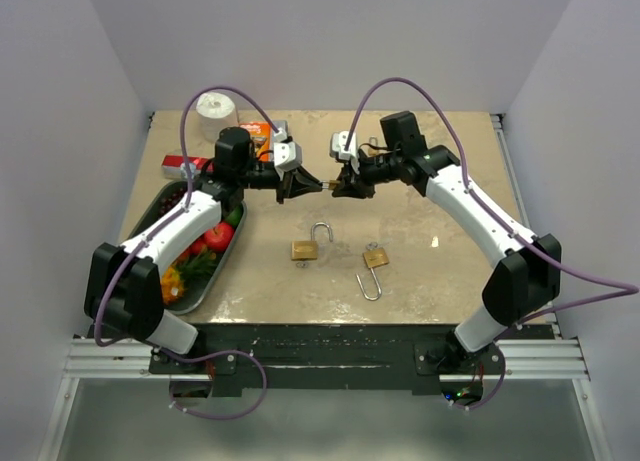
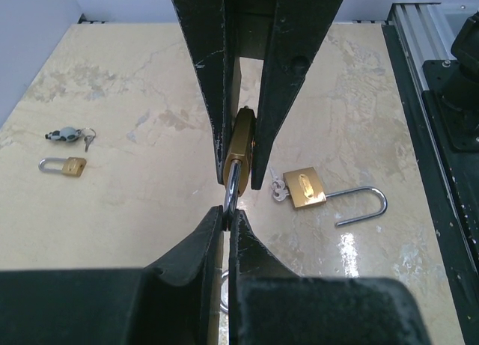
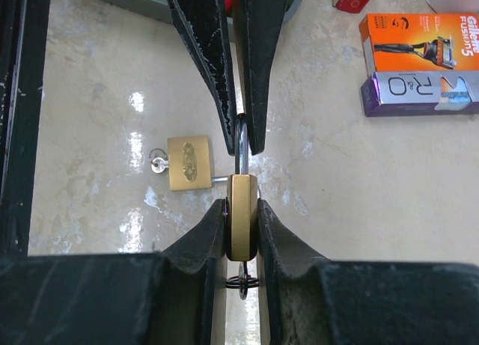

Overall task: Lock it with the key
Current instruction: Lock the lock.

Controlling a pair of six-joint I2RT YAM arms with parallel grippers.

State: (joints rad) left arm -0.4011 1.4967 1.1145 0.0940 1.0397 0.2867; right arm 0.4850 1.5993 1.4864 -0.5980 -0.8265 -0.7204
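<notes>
One brass padlock (image 1: 329,186) is held in the air between both grippers, above the table's far middle. My left gripper (image 1: 312,186) is shut on its steel shackle (image 2: 232,188), fingertips (image 2: 213,218) pinching the bar. My right gripper (image 1: 342,188) is shut on the brass body (image 3: 242,218), seen edge-on in the right wrist view. A dark key ring (image 3: 243,283) hangs under the body between the right fingers; the key itself is hidden. I cannot tell whether the shackle is latched.
Two more brass padlocks with open shackles lie on the table (image 1: 305,248) (image 1: 376,258), each with a key in it (image 2: 277,188). A small shut padlock (image 2: 67,165) and key fob (image 2: 67,135) lie farther off. Razor boxes (image 3: 419,42) and a tray (image 1: 226,253) of vegetables stand at the left.
</notes>
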